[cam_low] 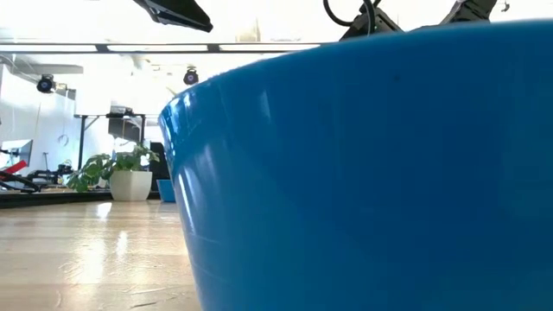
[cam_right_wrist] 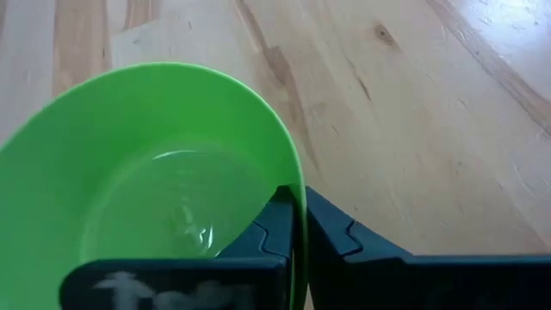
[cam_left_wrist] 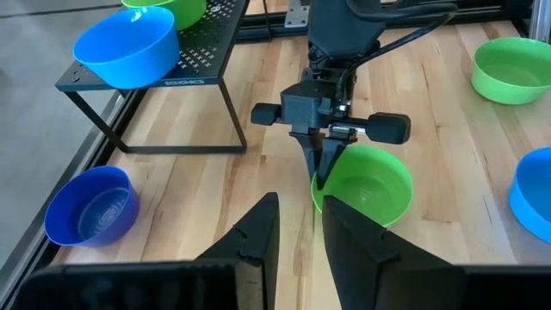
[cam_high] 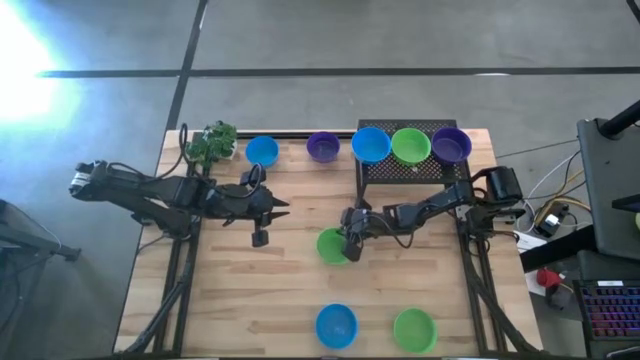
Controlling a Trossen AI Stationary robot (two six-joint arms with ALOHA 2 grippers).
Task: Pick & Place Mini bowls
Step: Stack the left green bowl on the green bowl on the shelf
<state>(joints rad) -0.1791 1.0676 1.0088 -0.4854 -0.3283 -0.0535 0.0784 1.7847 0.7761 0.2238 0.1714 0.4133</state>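
right gripper (cam_high: 351,246) pinches rim of small glossy green plastic bowl (cam_high: 332,244) mid-table | raised black mesh rack (cam_high: 415,168) behind it | left gripper (cam_high: 262,212) idle, apparently slightly parted

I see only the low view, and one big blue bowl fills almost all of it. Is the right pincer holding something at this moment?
Observer: Yes. The right pincer is shut on the rim of a green bowl near the middle of the table; one finger is inside the bowl, the other outside.
Operator: Where is the left pincer?
Observer: The left pincer hangs left of that bowl, pointing toward it, with its fingers apart and nothing between them.
Operator: Which bowls are on the black rack?
Observer: Three stand on the black rack: a blue bowl, another green one and a purple bowl.
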